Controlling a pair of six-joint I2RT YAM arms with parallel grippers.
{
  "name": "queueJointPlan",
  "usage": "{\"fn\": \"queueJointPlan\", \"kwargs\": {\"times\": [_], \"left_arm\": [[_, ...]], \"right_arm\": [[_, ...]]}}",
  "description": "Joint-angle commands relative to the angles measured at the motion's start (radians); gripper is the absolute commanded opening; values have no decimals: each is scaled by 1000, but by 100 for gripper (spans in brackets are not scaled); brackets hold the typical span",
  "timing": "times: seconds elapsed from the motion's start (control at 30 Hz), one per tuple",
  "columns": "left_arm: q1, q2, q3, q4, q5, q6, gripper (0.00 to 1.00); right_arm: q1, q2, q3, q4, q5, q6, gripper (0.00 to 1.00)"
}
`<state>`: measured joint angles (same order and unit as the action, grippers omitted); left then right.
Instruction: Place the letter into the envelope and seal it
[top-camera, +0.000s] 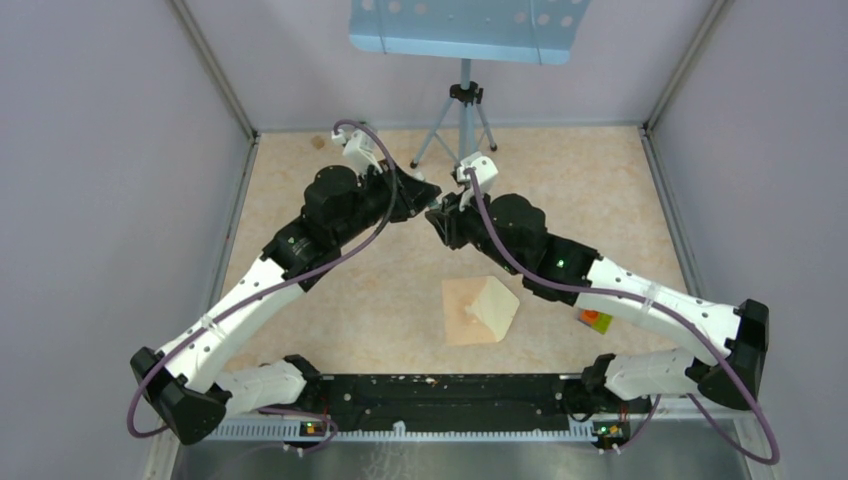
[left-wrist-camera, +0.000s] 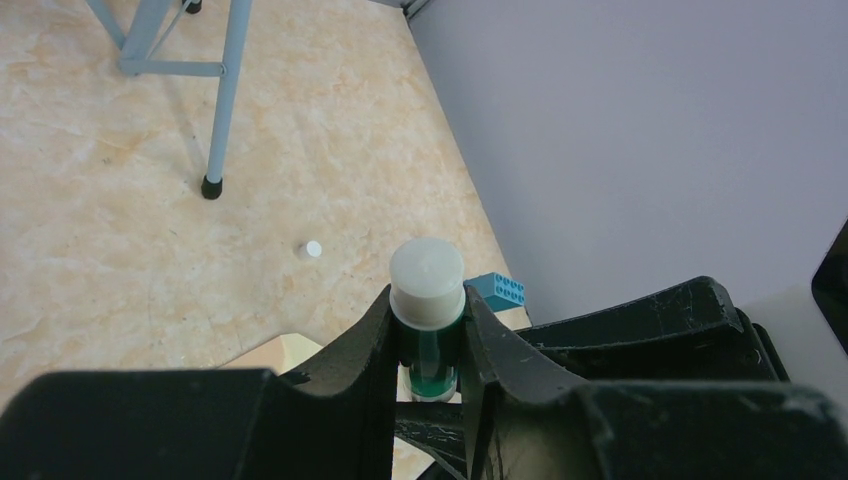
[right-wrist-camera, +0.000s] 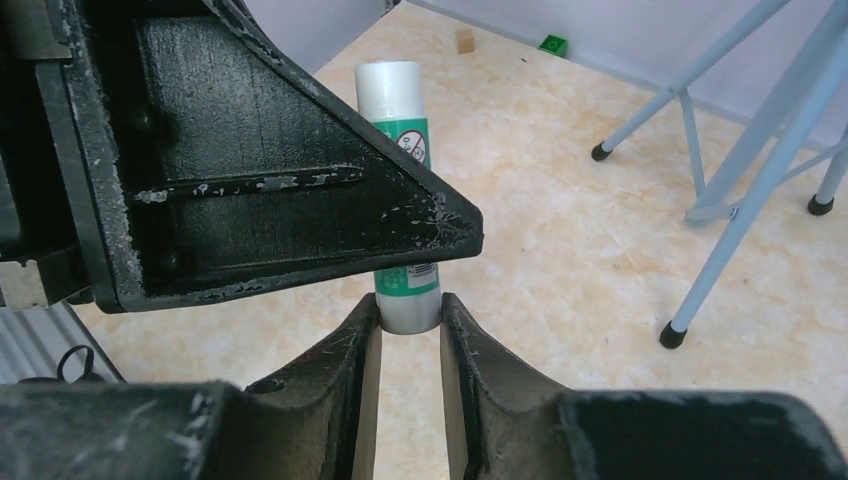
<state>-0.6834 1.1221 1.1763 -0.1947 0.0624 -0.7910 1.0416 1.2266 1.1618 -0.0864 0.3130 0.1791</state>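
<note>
One glue stick (right-wrist-camera: 390, 95), one envelope (top-camera: 462, 318), one stand (top-camera: 463, 110).

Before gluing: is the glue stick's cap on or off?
Off: the white cap lies on the table, away from the green glue stick held in the left gripper.

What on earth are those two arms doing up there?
Both arms are holding one glue stick above the table. The left gripper clamps its green body, and the right gripper pinches one end, probably to twist the base. The envelope lies on the table below, untouched.
</note>
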Motion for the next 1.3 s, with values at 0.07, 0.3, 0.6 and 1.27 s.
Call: {"fn": "queueJointPlan", "kwargs": {"times": [0.07, 0.3, 0.6, 1.27], "left_arm": [[-1, -15, 21, 49, 23, 22, 0], [-2, -103, -64, 265, 182, 148, 0], [-1, -188, -155, 417, 329, 200, 0], [2, -54, 28, 58, -45, 27, 0]], "right_arm": [[-19, -3, 70, 12, -82, 71, 16], [-258, -38, -48, 268, -729, 391, 11], [-324, -23, -139, 634, -1042, 672, 10], [-83, -174, -47, 13, -103, 45, 58]]}}
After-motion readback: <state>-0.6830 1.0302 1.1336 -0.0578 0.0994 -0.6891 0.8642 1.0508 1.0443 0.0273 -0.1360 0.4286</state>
